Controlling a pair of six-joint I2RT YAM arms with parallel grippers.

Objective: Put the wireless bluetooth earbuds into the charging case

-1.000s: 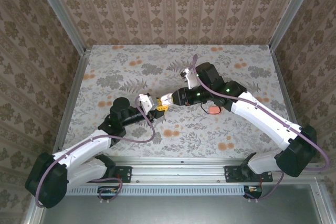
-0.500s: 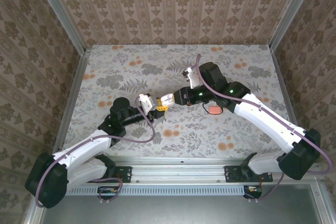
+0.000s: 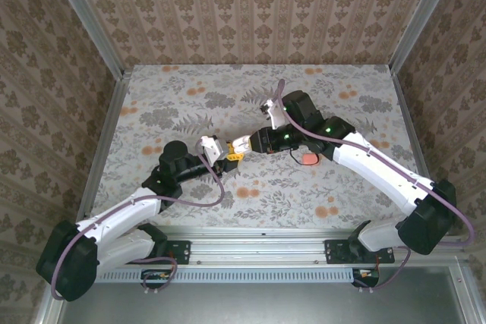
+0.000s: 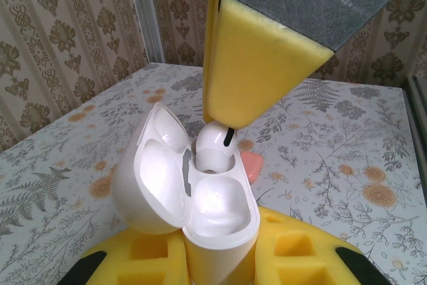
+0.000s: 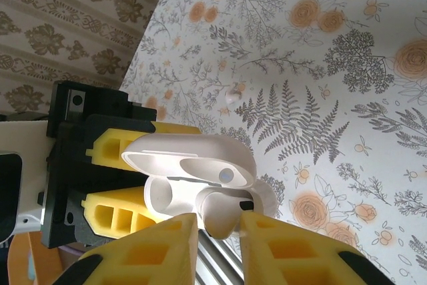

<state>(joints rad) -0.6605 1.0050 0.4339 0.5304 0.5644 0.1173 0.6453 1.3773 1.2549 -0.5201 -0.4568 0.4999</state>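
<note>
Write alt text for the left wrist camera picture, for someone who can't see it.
An open white charging case, gripped from below by the left hand, sits centre frame. The right hand reaches down from above, holding a white earbud at its far socket, over a floral tablecloth.

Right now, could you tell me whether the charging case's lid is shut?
No, the lid of the charging case stands open, a white earbud at its slot.

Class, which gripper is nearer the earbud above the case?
Right. The right gripper pinches the white earbud from above; the left gripper sits beneath it, gripping the charging case.
</note>
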